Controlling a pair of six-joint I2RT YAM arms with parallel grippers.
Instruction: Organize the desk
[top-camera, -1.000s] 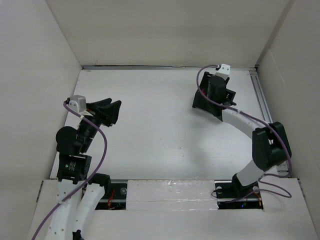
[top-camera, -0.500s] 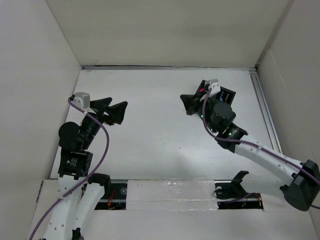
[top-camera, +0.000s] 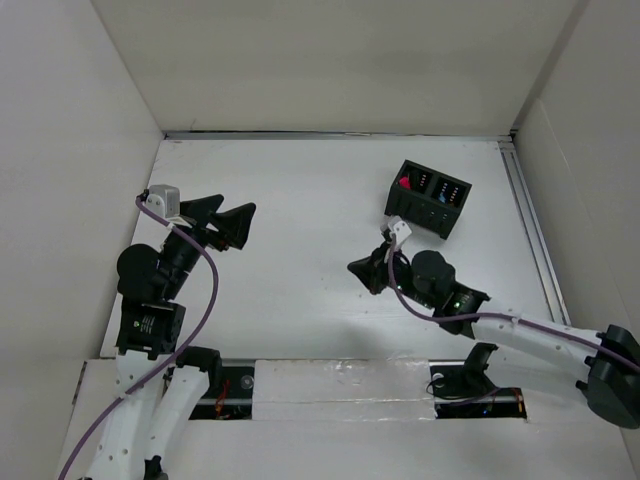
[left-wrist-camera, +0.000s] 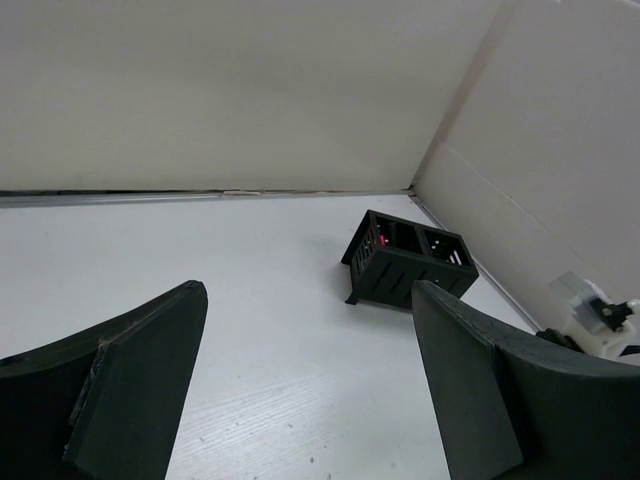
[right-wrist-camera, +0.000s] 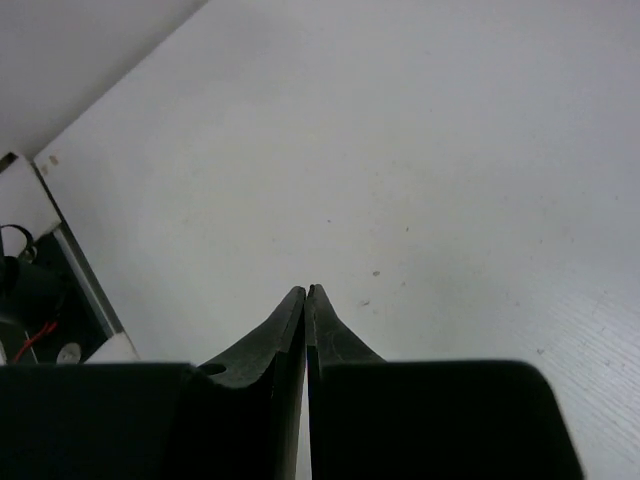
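**Visitor:** What are the arms made of?

**Technician:** The left arm (top-camera: 150, 400) and the right arm (top-camera: 530, 335) are built alike: white tube links joined by black, rounded joint housings. The lowest white link on the left arm is smooth and plain.

**Visitor:** And the wiring?

**Technician:** Each arm has one purple cable (top-camera: 205, 275), routed outside the links. It ends at a small white camera box (top-camera: 160, 198) on the wrist.

**Visitor:** What about the ends?

**Technician:** The left gripper (top-camera: 236, 205) and the right gripper (top-camera: 355, 270) are matte black. Each has two wedge-shaped fingers (left-wrist-camera: 130, 380) that taper to a thin tip. The inner faces are flat and dark grey.
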